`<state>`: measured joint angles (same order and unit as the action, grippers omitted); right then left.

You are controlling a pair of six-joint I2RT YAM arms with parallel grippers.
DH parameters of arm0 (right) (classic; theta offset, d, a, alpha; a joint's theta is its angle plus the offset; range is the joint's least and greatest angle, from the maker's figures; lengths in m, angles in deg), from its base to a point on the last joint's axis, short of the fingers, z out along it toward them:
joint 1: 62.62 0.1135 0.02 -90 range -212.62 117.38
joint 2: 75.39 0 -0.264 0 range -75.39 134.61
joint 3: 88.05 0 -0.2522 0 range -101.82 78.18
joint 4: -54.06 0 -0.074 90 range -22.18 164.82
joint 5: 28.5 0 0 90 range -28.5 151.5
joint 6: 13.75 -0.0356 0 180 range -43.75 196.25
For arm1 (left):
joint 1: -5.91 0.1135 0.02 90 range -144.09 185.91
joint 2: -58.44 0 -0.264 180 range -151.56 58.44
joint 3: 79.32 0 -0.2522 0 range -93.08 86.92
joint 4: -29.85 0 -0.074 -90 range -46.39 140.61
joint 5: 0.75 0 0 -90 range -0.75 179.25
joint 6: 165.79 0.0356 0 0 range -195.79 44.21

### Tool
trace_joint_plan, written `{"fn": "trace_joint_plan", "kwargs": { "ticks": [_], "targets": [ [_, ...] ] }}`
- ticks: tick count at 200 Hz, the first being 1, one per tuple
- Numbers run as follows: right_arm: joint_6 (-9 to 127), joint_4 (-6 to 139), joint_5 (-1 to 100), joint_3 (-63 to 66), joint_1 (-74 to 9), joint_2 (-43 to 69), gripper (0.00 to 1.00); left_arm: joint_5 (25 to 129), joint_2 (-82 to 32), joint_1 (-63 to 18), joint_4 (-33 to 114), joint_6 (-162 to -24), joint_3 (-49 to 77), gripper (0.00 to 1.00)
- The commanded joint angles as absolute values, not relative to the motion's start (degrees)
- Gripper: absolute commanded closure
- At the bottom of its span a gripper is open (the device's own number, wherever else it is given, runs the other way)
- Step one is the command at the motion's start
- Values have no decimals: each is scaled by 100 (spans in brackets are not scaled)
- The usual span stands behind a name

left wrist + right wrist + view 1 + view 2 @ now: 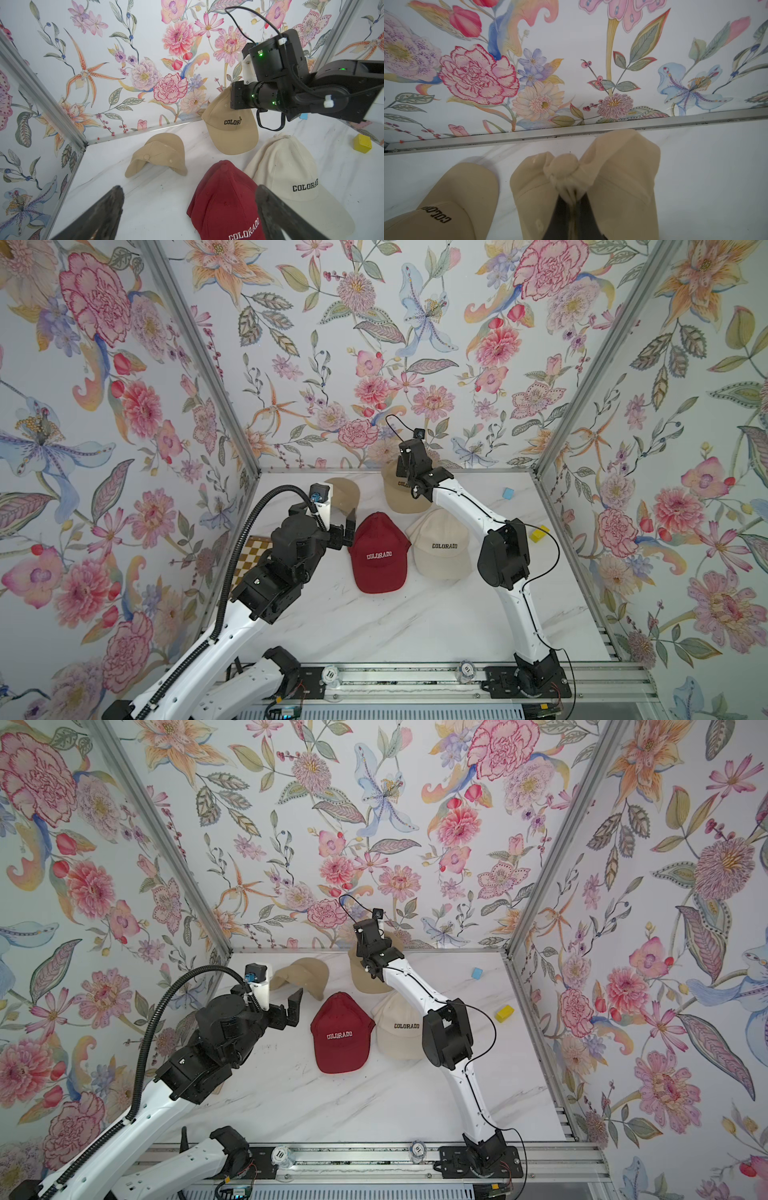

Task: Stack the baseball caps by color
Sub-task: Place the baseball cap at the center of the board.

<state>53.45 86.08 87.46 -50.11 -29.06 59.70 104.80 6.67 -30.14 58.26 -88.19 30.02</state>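
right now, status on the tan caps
Right gripper shut on back tan cap. Left gripper open, empty, beside red cap. Other tan cap lies apart, not stacked. Left gripper close to it, may crowd the drop.

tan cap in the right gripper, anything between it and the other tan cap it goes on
Nothing visible lies between them: only bare table separates the held tan cap from the other tan cap. The open left gripper hovers by that cap's near edge, beside the path, not across it.
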Motion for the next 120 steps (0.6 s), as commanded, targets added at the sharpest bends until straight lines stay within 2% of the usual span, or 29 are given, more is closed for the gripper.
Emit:
{"fn": "trace_joint_plan", "kwargs": {
  "ticks": [1, 120],
  "targets": [
    [5143, 8661, 8423, -5242, -2925, 6178, 100, 10220, 570, -3007, 5619, -8642, 3006, 0],
    [5014, 8976, 7720, -5844, -3229, 7102, 100, 9607, 223, -2706, 5336, -8633, 2979, 0]
  ]
}}
